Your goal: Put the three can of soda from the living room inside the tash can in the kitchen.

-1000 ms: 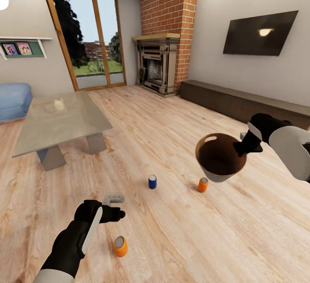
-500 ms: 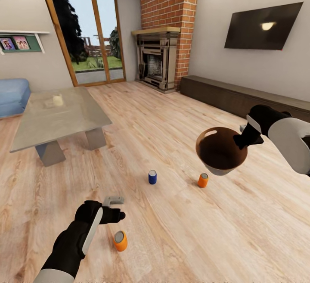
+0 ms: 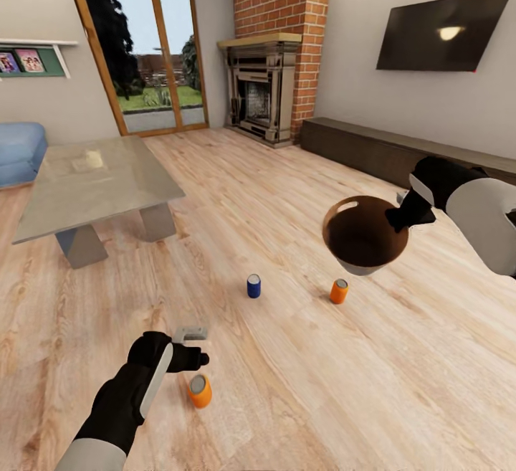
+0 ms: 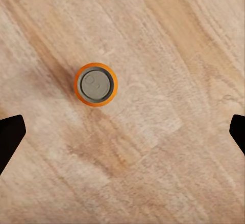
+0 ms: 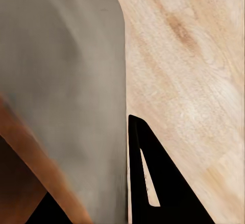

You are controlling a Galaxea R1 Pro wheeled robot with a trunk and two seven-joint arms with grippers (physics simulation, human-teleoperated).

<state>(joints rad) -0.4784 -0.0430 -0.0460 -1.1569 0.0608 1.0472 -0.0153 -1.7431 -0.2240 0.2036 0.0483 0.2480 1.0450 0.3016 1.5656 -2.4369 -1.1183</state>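
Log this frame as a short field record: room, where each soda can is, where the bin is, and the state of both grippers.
room: living room, wooden floor
near orange can: upright on floor, beside left gripper; seen from above in the left wrist view
blue can: upright on floor
far orange can: upright on floor, near bin
trash can: held off floor, empty
left gripper: open, holding nothing
right gripper: shut on bin rim

A glass coffee table (image 3: pixel 93 184) stands on the wooden floor (image 3: pixel 287 385) near a blue sofa (image 3: pixel 20 150). A brick fireplace (image 3: pixel 265 91), a wall television (image 3: pixel 444 30) and a low cabinet (image 3: pixel 358 145) line the walls.
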